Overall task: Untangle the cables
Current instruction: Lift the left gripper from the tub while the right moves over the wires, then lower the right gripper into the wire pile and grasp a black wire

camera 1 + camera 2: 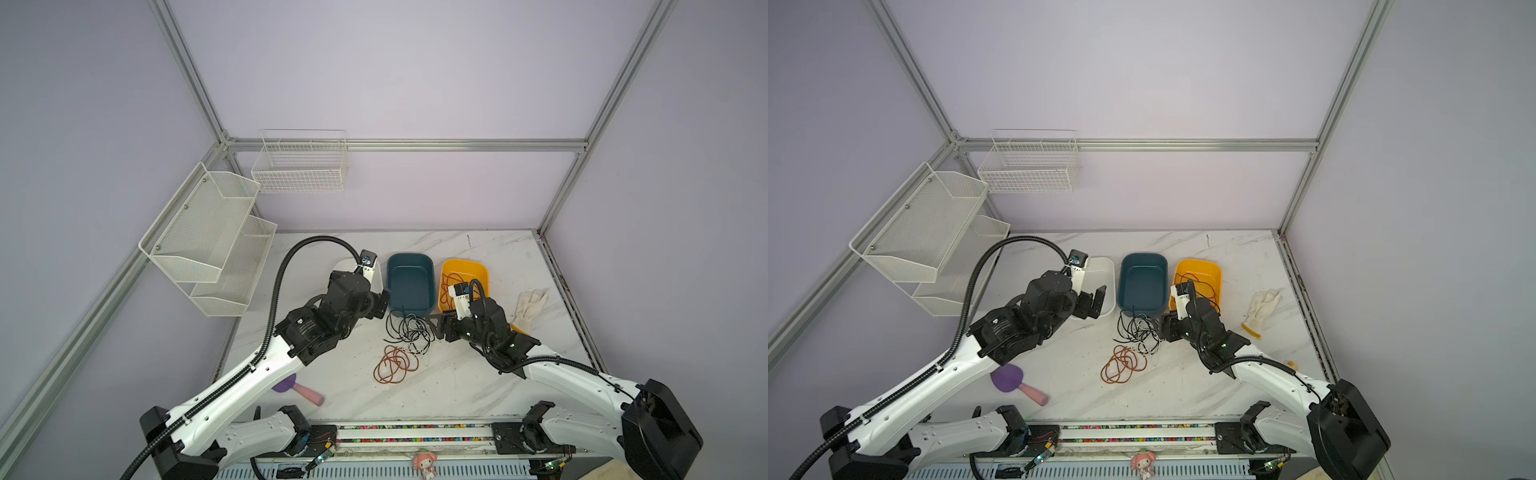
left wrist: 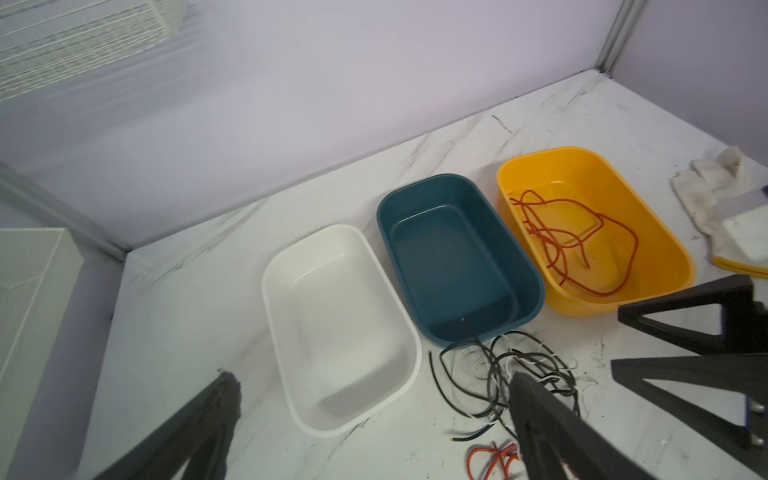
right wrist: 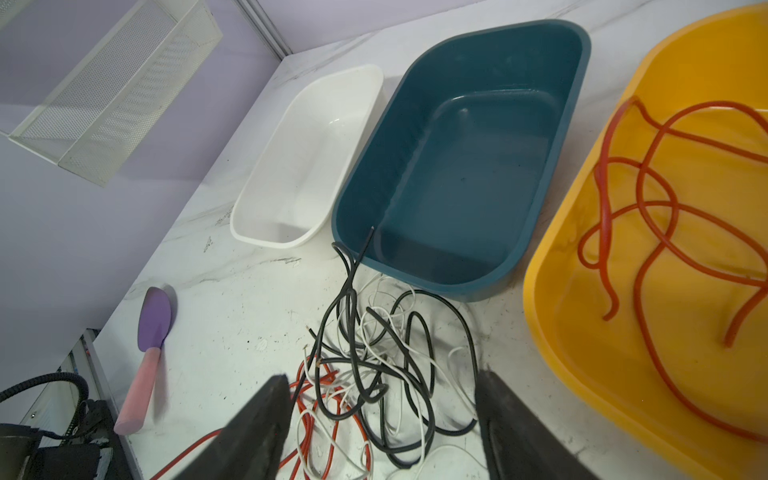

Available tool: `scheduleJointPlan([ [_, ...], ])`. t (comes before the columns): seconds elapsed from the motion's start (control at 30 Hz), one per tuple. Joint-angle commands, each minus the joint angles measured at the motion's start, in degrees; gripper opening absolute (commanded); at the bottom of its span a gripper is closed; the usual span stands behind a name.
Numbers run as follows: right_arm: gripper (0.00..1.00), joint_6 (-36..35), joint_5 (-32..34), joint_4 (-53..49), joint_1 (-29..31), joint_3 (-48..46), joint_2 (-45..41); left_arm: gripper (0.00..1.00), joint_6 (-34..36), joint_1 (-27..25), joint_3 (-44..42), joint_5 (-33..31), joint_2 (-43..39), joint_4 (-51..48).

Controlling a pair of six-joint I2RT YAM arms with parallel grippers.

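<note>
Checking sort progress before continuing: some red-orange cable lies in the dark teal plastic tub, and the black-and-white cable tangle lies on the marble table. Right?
Not quite: that red-orange cable lies in the yellow plastic tub, not the dark teal plastic tub, as the left wrist view shows. The black-and-white cable tangle does lie on the marble table.

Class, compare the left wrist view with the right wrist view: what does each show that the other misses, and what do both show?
Only the left wrist view shows the white glove. Only the right wrist view shows the purple spatula on the table. Both show the white tub, the teal tub, the yellow tub holding a red-orange cable, and the tangle of cables on the table.
</note>
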Motion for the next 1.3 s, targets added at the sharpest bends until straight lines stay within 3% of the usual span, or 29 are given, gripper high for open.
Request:
scheduleJointPlan([
  [0.0,0.65,-1.0,-0.5,4.2,1.3,0.9,1.4,1.0,-1.1,1.1,-6.0,-8.1,-6.5,3.6],
  [0.2,0.55,-1.6,0.7,3.3,4.3,3.6,8.2,1.0,-1.1,3.5,-11.8,-9.6,-13.1,9.0],
  [0.4,0.5,-1.8,2.1,4.7,5.6,3.9,10.9,1.0,-0.9,4.4,-11.4,-9.3,-11.5,8.0],
  [0.67,0.34,-1.8,4.5,5.2,6.1,4.6,13.7,1.0,-0.7,4.4,-10.3,-9.4,-9.7,6.5],
  [1.0,0.16,-1.6,4.7,5.5,6.5,4.6,14.7,1.0,-0.4,4.4,-10.7,-8.8,-9.8,6.8],
  [1.27,0.03,-1.8,3.7,4.3,7.0,5.3,10.4,1.0,-0.4,4.5,-10.6,-8.5,-9.5,6.8],
])
